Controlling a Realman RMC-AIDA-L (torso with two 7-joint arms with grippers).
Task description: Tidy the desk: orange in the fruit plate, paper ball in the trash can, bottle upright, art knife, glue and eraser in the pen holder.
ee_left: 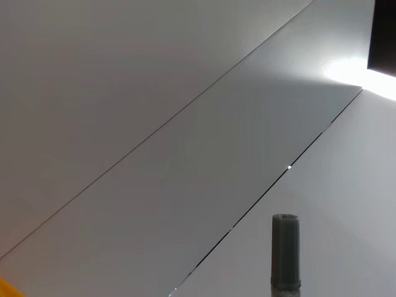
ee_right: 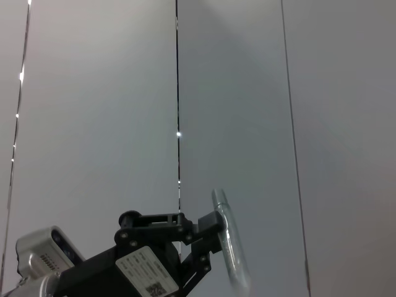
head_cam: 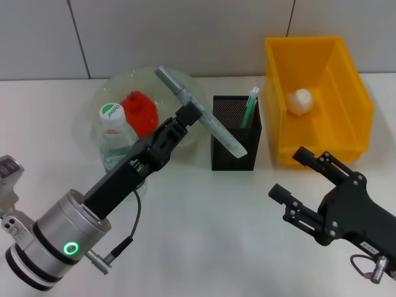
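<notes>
the grey art knife (head_cam: 201, 114) is clamped by the left gripper (head_cam: 190, 115) above the pen holder (head_cam: 236, 133), seen in all three views; the right gripper (head_cam: 292, 176) is held spread.

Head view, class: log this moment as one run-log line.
left gripper: holding art knife over pen holder | right gripper: open, idle | paper ball: in trash can

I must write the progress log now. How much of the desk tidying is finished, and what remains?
Done, by the look of it: the paper ball lies in the yellow bin, and the bottle stands upright.

In hand: the left pincer holds the grey art knife tilted over the pen holder, its lower end in front of the holder.

Left: releasing the knife. Glue, eraser and orange cannot be confirmed. The right pincer hangs open, idle.
</notes>
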